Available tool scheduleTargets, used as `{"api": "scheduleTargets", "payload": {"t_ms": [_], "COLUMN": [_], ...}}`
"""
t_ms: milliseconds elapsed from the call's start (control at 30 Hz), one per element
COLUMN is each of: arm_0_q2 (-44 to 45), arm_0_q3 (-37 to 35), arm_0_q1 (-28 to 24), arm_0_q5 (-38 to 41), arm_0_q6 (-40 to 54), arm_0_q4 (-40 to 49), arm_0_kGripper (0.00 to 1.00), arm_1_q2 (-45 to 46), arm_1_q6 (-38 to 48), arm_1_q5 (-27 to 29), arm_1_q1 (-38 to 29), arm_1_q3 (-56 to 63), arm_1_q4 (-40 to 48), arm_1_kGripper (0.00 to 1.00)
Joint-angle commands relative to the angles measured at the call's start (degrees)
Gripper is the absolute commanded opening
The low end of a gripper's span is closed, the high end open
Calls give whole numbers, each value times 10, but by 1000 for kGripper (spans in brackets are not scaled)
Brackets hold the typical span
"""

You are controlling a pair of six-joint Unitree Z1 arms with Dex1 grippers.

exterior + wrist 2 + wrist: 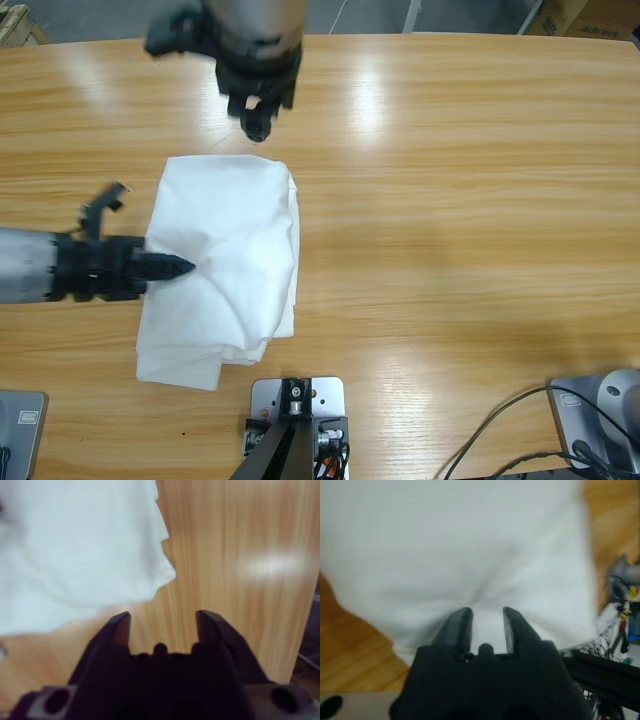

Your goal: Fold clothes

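The clothes [228, 265] are a white garment folded into a rough rectangle at the table's centre left. My left gripper [178, 267] comes in from the left edge and is shut on a pinch of the cloth near its left side, where creases run out from the jaw tips. In the left wrist view the clothes [470, 545] fill the frame beyond the left gripper [487, 617]. My right gripper [258, 124] hangs down from the top, open, over bare wood just past the garment's far edge. In the right wrist view the clothes [75, 550] lie ahead of the right gripper [162, 620].
The wooden table [470, 200] stretches to the right of the garment. Cables [520, 440] lie at the front right edge.
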State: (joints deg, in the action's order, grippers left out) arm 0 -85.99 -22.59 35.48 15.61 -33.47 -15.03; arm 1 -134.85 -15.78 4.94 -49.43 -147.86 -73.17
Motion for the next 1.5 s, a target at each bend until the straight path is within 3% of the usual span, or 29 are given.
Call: {"api": "scheduleTargets", "payload": {"t_ms": [33,200,333,367,400,433,467,567,633,700,900,967,1133,1200,1300,1500], "arm_0_q2": [201,109,5,-15,-34,-51,-67,-119,-141,-145,-167,-211,-323,-335,-325,-123], "arm_0_q3": [-57,-148,-231,-252,-275,-297,-318,-381,-393,-388,-402,-419,-448,-449,-437,-447], "arm_0_q1": [6,39,61,62,62,62,62,75,106,127,173,175,178,178,178,172], "arm_0_q5": [27,-28,-111,-127,-144,-162,-171,-173,-176,-186,-219,-218,-200,-189,-185,-190], "arm_0_q6": [102,322,415,430,447,468,492,569,640,703,737,752,757,757,754,744], "arm_0_q4": [127,293,352,358,367,375,379,426,459,468,483,482,468,467,469,522], "arm_0_kGripper": [968,969,968,968,968,968,967,959,964,964,964,965,964,966,968,968], "arm_1_q2": [155,304,388,408,428,445,461,490,494,500,497,483,474,482,494,526], "arm_1_q6": [16,42,111,134,154,173,185,211,226,239,264,269,275,277,285,287], "arm_1_q5": [-116,-158,-159,-159,-159,-164,-168,-167,-165,-165,-165,-165,-165,-164,-163,-163], "arm_1_q1": [17,41,46,42,34,28,24,23,23,23,23,23,23,23,23,23], "arm_1_q3": [180,534,727,754,774,794,814,872,910,946,1007,1014,1021,1027,1044,1048], "arm_1_q4": [-23,189,298,320,342,371,399,463,492,517,564,574,585,585,585,579], "arm_1_kGripper": [1000,1000,972,873,549,326,269,312,503,561,586,660,661,723,741,898]}}
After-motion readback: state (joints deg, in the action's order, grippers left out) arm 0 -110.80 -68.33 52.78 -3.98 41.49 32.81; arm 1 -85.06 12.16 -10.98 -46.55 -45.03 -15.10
